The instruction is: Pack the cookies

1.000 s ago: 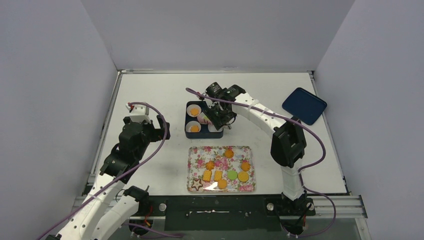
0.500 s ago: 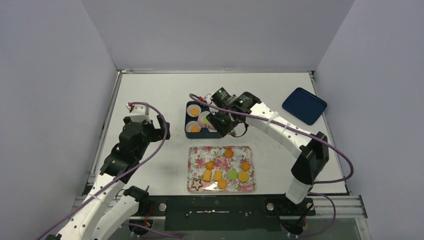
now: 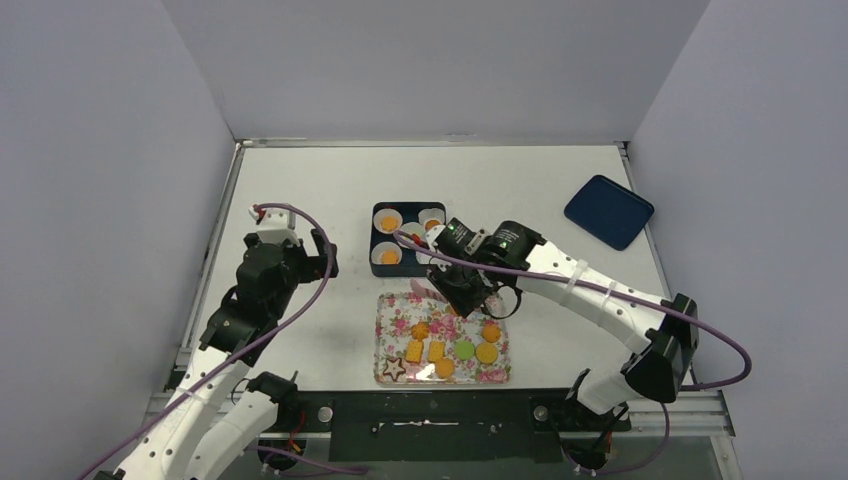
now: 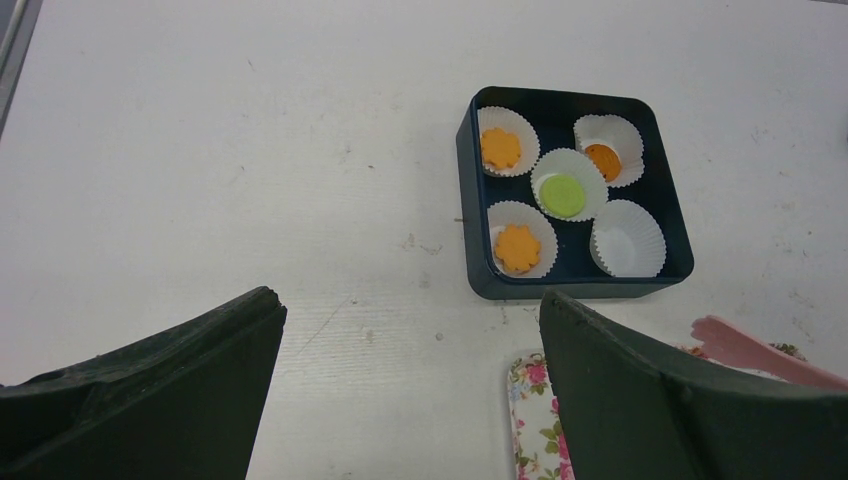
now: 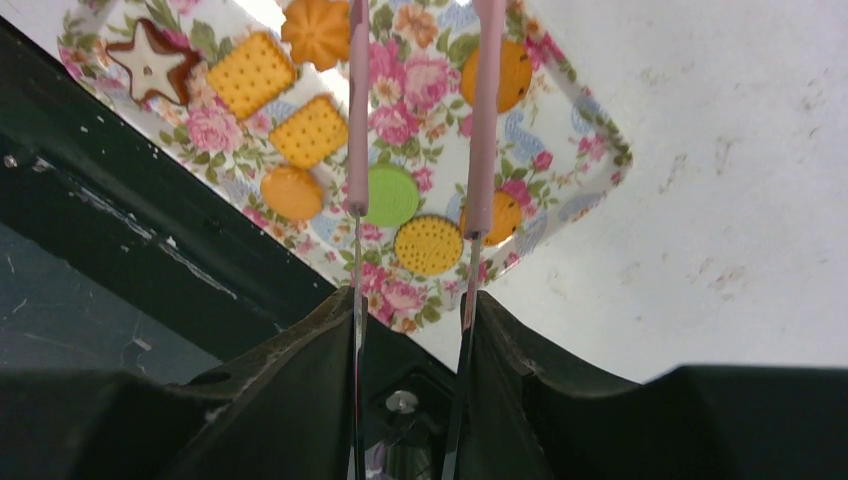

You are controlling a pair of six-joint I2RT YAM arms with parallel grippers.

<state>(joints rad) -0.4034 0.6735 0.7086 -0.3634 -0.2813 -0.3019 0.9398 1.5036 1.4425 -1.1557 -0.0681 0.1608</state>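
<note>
Several cookies lie on a floral tray (image 3: 392, 305): a green round (image 5: 392, 195), orange rounds (image 5: 291, 192), orange squares (image 5: 250, 72), a flower shape (image 5: 316, 30) and a dark star (image 5: 152, 62). My right gripper (image 3: 468, 290) is shut on pink tongs (image 5: 358, 120). The tong arms stand apart with nothing between them, above the tray's far part. A dark blue box (image 4: 466, 200) holds white paper cups with two orange flower cookies (image 4: 517, 247), an orange round (image 4: 602, 161) and a green round (image 4: 562, 194). One cup (image 4: 627, 238) is empty. My left gripper (image 4: 408, 305) is open and empty, left of the box.
A dark blue lid (image 3: 608, 211) lies at the far right of the table. The box (image 3: 373, 240) sits just beyond the tray. The table's near edge and a black rail run right below the tray (image 5: 590, 130).
My right arm has swung back from over the box to above the tray, carrying the tongs. The left arm has stayed still.
</note>
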